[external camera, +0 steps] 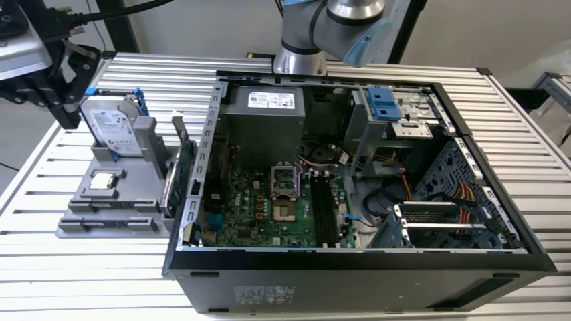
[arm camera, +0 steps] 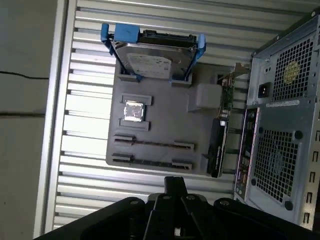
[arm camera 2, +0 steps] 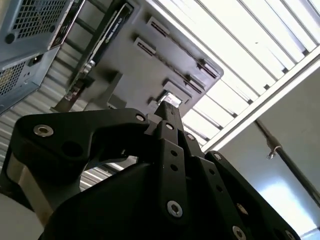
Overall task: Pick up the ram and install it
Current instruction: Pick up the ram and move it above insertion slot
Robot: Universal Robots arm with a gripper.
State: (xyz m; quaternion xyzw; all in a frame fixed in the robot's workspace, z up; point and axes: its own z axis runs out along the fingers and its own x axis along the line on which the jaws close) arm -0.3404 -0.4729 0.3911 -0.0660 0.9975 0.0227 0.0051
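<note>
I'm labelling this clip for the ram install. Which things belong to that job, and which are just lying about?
Job in hand: ram in the grey holder; motherboard; end effector.

Lying about: hard drive; processor chip; graphics card.

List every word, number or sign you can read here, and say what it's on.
No text can be read.
Hard drive label: print too small.
Power supply sticker: print too small.
Case front sticker: blurred.
Yellow sticker on the case's rear: blurred.
</note>
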